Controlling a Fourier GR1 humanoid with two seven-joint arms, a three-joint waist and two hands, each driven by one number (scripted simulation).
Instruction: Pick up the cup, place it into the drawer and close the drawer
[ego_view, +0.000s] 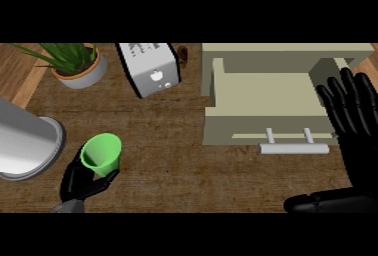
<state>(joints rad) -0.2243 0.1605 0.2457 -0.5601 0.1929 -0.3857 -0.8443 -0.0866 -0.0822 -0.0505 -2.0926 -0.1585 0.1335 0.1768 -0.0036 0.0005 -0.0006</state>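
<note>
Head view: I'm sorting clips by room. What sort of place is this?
Likely a kitchen counter: a brown wooden top carrying a silver boxy toaster, a beige open drawer unit and a green plastic cup.

The counter (184, 170) is brown wood with a rough, grainy look. The cup (101, 154) is smooth green plastic, a little shiny. The drawer (258, 97) looks matt and cream, like painted wood, and its handle (294, 148) is smooth and pale grey. The toaster (151, 70) and the big pot (26, 142) are shiny silver metal. The left hand (80, 186) and right hand (353, 112) are black and glossy.
</note>
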